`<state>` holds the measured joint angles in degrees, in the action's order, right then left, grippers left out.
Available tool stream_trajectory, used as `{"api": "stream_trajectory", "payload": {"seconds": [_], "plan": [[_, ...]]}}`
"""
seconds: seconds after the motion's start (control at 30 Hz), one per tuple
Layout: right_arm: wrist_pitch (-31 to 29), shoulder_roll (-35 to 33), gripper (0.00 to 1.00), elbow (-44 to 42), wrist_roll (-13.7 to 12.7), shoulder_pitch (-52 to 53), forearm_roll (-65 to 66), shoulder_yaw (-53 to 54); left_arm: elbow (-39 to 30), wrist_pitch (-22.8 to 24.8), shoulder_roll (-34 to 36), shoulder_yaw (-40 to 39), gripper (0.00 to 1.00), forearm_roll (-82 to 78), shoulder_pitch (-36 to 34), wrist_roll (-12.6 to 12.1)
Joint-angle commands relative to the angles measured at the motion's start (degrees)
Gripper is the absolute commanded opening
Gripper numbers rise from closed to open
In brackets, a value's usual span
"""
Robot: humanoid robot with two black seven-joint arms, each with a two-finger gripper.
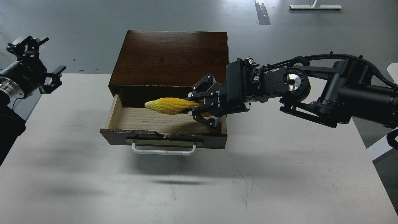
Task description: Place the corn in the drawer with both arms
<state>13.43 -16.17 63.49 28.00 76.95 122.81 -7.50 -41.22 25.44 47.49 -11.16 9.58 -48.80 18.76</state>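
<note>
Corn [166, 105], ribbed yellow taper, pinched by right claw [202, 104], left claw [37, 62] spread

Right gripper [199, 104] hides the corn's [166, 105] thick end, seemingly.

Evenly and fairly brightly lit from overhead, with a cool, slightly bluish cast. Soft, diffuse shadows on the white table [279, 174]: a broad grey one below the drawer [161, 124] front, a narrow dark streak nearer the viewer, fainter smudges toward the left edge. Deep shade inside the cabinet [169, 59] opening behind the corn [169, 105], whose yellow stands saturated but not blown out. Mild sheen on the dark wood top, a small bright glint on the silver ring of the right arm [342, 90]. Sharp focus throughout, no motion blur. Black gripper parts low in detail. Slight wide-angle stretch at the corners.
</note>
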Motion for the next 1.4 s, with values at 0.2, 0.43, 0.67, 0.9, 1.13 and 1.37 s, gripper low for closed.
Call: {"api": "stream_trajectory", "payload": {"seconds": [0.2,0.43,0.67,0.9,1.13,1.37], "plan": [[0.5,0.3,0.45,0.0,0.0,-0.5,-0.2,0.3,0.0,0.2,1.0,0.0,0.98,0.0,0.5,0.1],[1.6,0.3,0.99,0.2,0.0,-0.9,-1.1,0.6,0.0,0.6,1.4,0.0,0.98,0.0,0.5,0.1],[1.6,0.0,1.0,0.2,0.0,-1.6,-3.4,1.3,0.0,0.5,1.4,0.0,0.98,0.0,0.6,0.1],[1.5,-0.2,1.0,0.8,0.0,-1.5,-14.0,9.2,0.0,0.6,1.5,0.0,0.98,0.0,0.5,0.1],[-2.3,-2.1,1.0,0.8,-2.3,1.4,-44.3,17.3,0.0,0.8,1.5,0.0,0.98,0.0,0.5,0.1],[-12.4,-11.5,0.99,-4.4,-8.2,2.4,-84.0,18.3,0.0,1.3,1.2,0.0,0.98,0.0,0.5,0.0]]}}
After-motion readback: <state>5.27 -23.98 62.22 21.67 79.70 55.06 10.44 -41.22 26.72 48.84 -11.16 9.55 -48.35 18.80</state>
